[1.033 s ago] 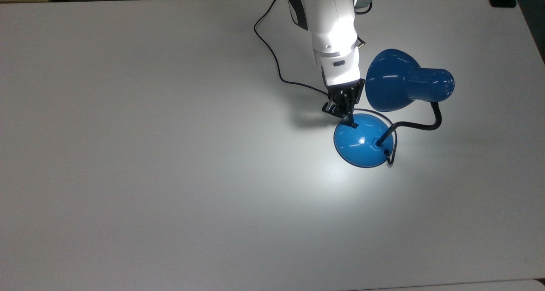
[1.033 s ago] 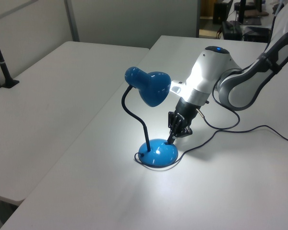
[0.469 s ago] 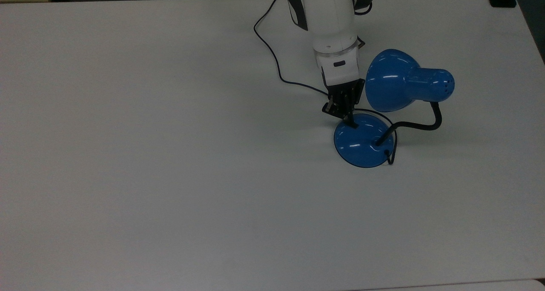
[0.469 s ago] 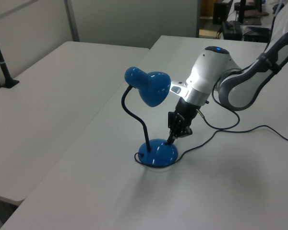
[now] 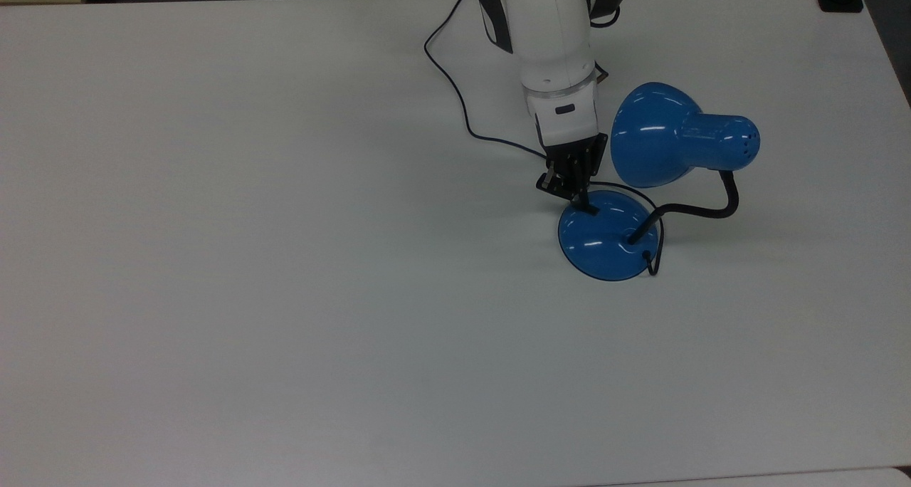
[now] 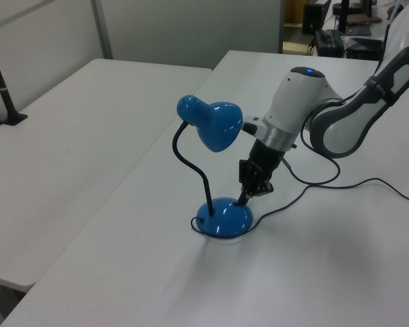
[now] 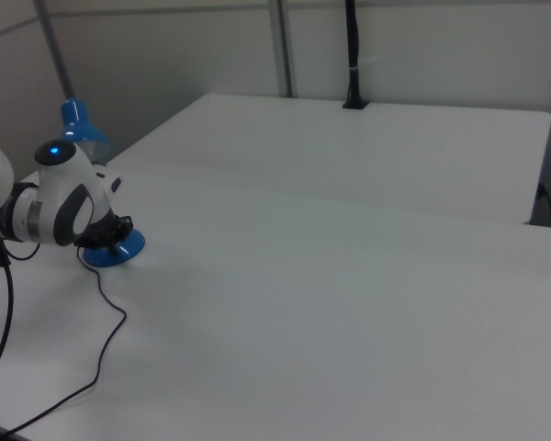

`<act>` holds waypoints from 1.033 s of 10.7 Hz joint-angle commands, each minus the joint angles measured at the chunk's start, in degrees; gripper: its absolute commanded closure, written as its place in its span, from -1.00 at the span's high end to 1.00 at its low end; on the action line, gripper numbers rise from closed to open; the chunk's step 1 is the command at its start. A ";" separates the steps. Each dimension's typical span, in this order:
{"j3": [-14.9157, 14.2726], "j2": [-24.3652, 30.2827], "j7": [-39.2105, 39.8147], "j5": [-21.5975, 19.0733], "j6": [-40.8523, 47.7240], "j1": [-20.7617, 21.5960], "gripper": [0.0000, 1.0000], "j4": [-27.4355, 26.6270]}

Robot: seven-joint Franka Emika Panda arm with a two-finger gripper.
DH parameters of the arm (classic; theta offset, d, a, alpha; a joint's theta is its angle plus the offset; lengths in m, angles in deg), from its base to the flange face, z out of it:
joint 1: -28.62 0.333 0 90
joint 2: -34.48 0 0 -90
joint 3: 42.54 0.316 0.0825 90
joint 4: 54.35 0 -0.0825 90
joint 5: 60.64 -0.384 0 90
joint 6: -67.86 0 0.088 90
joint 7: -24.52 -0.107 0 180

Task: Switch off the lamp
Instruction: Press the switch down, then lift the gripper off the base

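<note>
We see the Panda arm's gripper (image 5: 585,203) tilted down onto the far rim of the lamp (image 5: 605,236) base, its black fingers drawn together into one narrow tip and holding nothing; in the left view the gripper (image 6: 244,199) tip meets the upper edge of the blue dome, where we judge the switch to lie, though the switch itself is hidden beneath it; the lamp stands on the white table (image 5: 285,259) toward the top view's right, its black gooseneck curving up to the bell shade (image 5: 658,137), which hangs just beside the arm's white wrist (image 5: 555,60); a thin dark cord (image 5: 455,95) trails from the base past the arm toward the table's far edge; no pool of light falls on the table under the shade, so we judge the lamp dark and the task's one step done; what is left, as far as we can tell, is for the arm to lift clear without nudging base or shade.
</note>
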 commanded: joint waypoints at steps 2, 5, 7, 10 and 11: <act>0.27 1.13 -3.91 -0.66 8.11 -1.05 -1.00 0.84; 0.27 5.26 -10.41 -0.66 17.01 -1.84 -1.00 0.84; 0.18 7.55 -16.47 -0.66 22.72 -3.50 -1.00 1.02; -0.26 9.50 -25.26 -0.48 35.25 -6.93 -1.00 3.73; -0.26 9.76 -27.55 -0.48 40.10 -8.16 -1.00 5.13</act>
